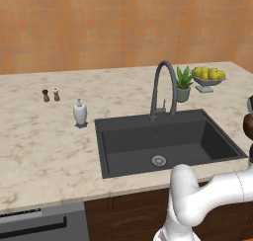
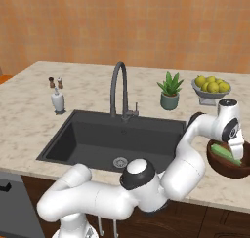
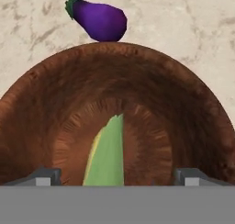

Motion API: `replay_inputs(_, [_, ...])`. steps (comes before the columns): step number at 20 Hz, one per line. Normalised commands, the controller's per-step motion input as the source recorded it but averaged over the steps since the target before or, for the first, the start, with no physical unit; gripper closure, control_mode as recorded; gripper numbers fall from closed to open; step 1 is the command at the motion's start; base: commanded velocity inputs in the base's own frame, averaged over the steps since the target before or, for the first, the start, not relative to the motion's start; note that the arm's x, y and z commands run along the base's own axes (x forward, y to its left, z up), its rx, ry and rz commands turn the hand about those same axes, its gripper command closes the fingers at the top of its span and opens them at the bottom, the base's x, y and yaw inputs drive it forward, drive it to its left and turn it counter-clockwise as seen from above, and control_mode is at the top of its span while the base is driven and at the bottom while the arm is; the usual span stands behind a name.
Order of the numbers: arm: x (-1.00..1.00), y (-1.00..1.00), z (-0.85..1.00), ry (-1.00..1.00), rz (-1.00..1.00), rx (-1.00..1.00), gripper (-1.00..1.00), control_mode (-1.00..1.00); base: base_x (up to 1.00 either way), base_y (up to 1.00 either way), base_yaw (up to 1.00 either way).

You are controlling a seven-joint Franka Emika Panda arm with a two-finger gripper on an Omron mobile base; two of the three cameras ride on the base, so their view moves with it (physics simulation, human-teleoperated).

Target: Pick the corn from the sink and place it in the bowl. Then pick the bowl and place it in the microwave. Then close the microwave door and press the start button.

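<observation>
Green-husked corn [image 3: 106, 154] lies in the bowl [image 3: 55, 94] between the open pincer [image 3: 117, 176] tips

I see a rough, matt wooden bowl [image 3: 183, 108] holding the corn [image 3: 106, 154] with its dull green husk. Beyond the bowl, the eggplant [image 3: 98, 20] looks smooth and glossy on the matt marbled-stone counter [image 3: 183, 30].

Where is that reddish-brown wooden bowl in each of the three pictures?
Left base view: reddish-brown wooden bowl, a sliver at the far right edge.
Right base view: lower right, on the pale marble counter.
Hand view: across the lower middle.
Shared landmark: the green-husked corn lying inside it, right base and hand views.
</observation>
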Motion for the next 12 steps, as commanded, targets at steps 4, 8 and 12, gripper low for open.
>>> replay_inputs(4, [0.00,0.33,0.34,-0.01,-0.03,0.00,-1.00,-1.00,0.00,0.00,0.00])
replay_inputs(8, [0.00,0.26,0.29,-0.01,0.01,0.00,-1.00,-1.00,0.00,0.00,0.00])
replay_inputs(12, [0.00,0.31,0.01,0.00,0.13,0.00,-1.00,-1.00,0.00,0.00,0.00])
